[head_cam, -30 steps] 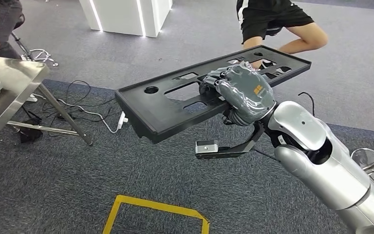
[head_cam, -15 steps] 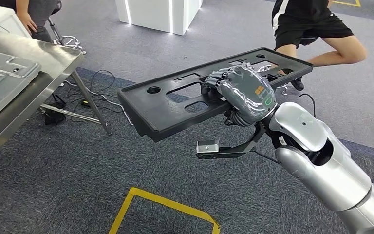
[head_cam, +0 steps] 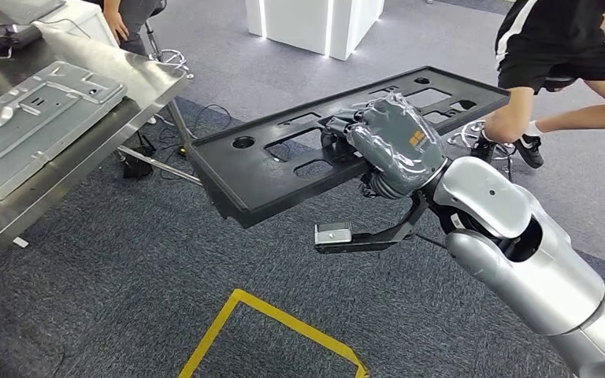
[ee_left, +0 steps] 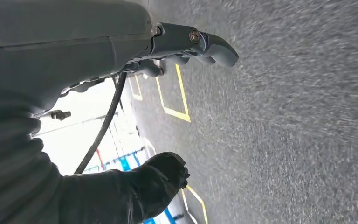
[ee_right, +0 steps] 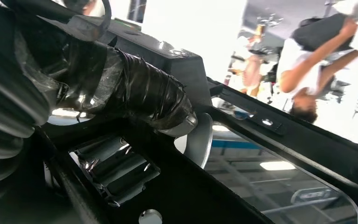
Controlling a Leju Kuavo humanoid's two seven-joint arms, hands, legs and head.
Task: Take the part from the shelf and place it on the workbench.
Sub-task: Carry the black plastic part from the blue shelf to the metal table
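Currently on your list: long flat black plastic panel with cut-outs (head_cam: 299, 157), gripped mid-length by the grey right hand (head_cam: 394, 146), aloft over carpet beside the steel workbench (head_cam: 71, 150); left hand (ee_left: 168, 46) empty, fingers loosely spread

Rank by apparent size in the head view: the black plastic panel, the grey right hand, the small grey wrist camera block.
1. black plastic panel
2. grey right hand, nearer the camera
3. small grey wrist camera block

The bench (head_cam: 87, 134) lies at 10 o'clock, carrying a metal panel (head_cam: 31, 102). The part (head_cam: 283, 169), held by the right hand (head_cam: 390, 146), hangs at center above the carpet (head_cam: 126, 299). A person (head_cam: 567, 55) sits at 2 o'clock.
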